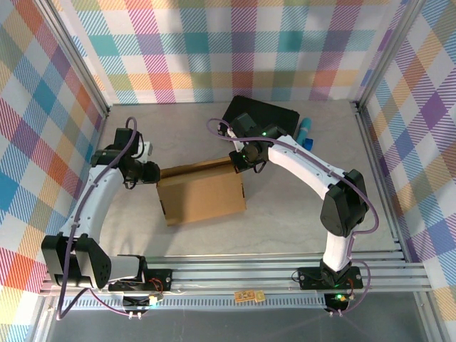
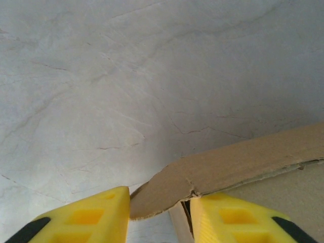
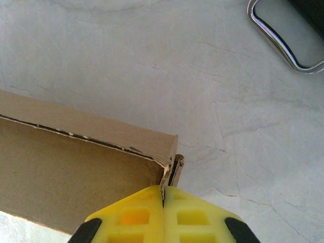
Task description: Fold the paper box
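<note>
Clamping the box (image 3: 76,167) wall at its rear-right corner, right fingers (image 3: 134,215) are pressed together. Left fingers (image 2: 86,217) stand apart, straddling the flap (image 2: 228,162) tip at the rear-left end, no grip. Box lies centre of table (image 1: 285,214), long axis left-right, 1 arm at each end, both equally near.

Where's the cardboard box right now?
Top view: the cardboard box lies mid-table between both arms, left gripper at its left end, right gripper pinching its far right corner.
</note>
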